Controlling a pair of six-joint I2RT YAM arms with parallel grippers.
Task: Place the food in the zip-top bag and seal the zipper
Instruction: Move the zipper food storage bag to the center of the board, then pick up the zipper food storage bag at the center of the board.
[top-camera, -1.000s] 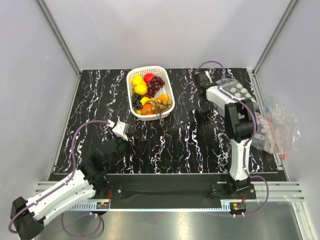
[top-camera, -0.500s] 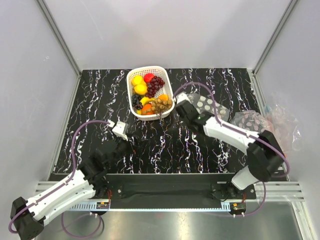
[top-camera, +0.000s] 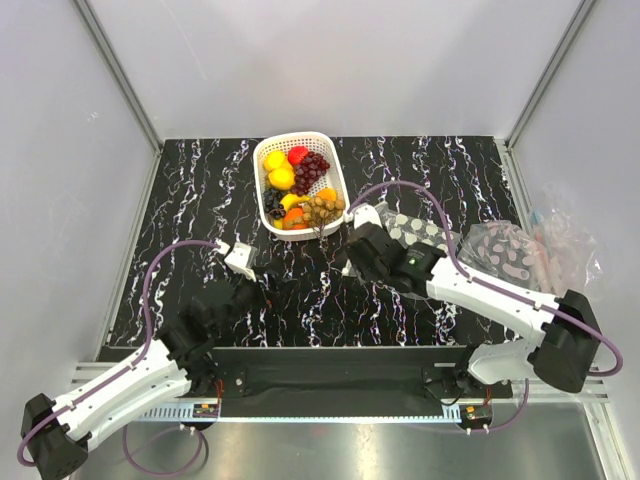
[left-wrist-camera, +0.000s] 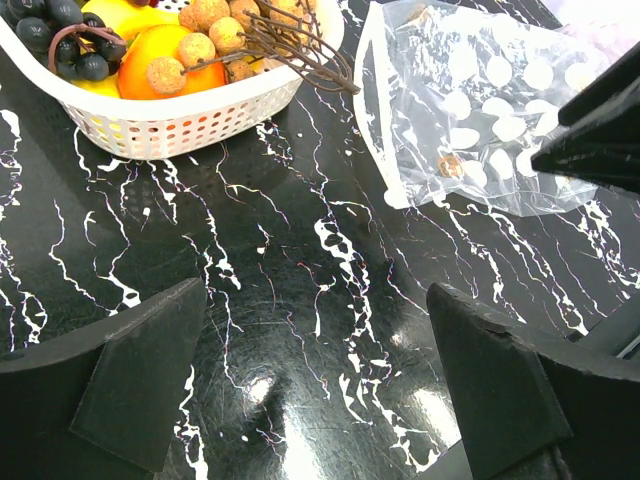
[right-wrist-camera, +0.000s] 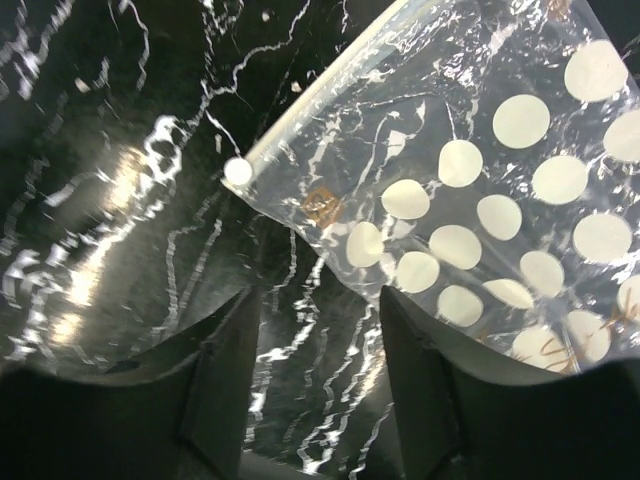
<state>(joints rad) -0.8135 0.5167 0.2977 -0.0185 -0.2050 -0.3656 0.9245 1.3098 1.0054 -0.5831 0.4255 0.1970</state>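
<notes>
Right arm has swung in from the far-right corner and now reaches left across the worktop (top-camera: 180, 200); zip-top bag (top-camera: 420, 230) has come with it to mid-worktop, just right of the basket (top-camera: 259, 190); left arm and fruit unchanged.

Right gripper (right-wrist-camera: 315, 300): jaws part-way open; bare worktop shows in the gap, the bag's zipper corner just ahead of the fingertips; no clamp on the film visible.

Left gripper (left-wrist-camera: 315, 300): jaws wide apart, nothing between them; it hangs over bare worktop, with the basket beyond it to the far left and the bag beyond it to the far right.

Toy fruit (top-camera: 282, 178) all sits in the basket at far centre, apart from both grippers: lemons (top-camera: 276, 161), strawberry (top-camera: 298, 154), purple grapes (top-camera: 314, 170), tan grapes (top-camera: 322, 208), orange (top-camera: 293, 221).

Bag lies flat on the worktop; clear film, crinkled, printed with white dots; zipper strip runs along its left edge; no fruit inside.
</notes>
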